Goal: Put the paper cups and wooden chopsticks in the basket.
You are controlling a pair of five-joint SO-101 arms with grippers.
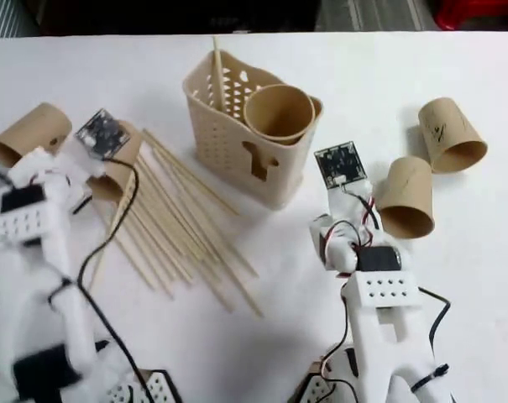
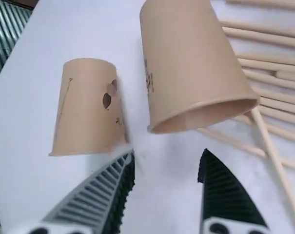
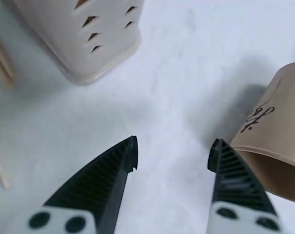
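Note:
A cream slotted basket (image 1: 237,147) stands at the table's middle and holds one paper cup (image 1: 279,112) and an upright chopstick (image 1: 217,67). My left gripper (image 2: 167,163) is open, just short of two paper cups lying on their sides, a smaller-looking one (image 2: 86,114) and a nearer one (image 2: 191,68). Wooden chopsticks (image 1: 182,227) are spread between those cups and the basket. My right gripper (image 3: 174,151) is open over bare table, one finger right beside a lying cup (image 3: 274,131). A further cup (image 1: 451,134) lies at the far right.
The left arm (image 1: 35,218) covers the table's left front, the right arm (image 1: 375,294) the right front. The basket's base (image 3: 84,34) is a short way ahead of the right gripper. Bare white table lies between basket and right-hand cups.

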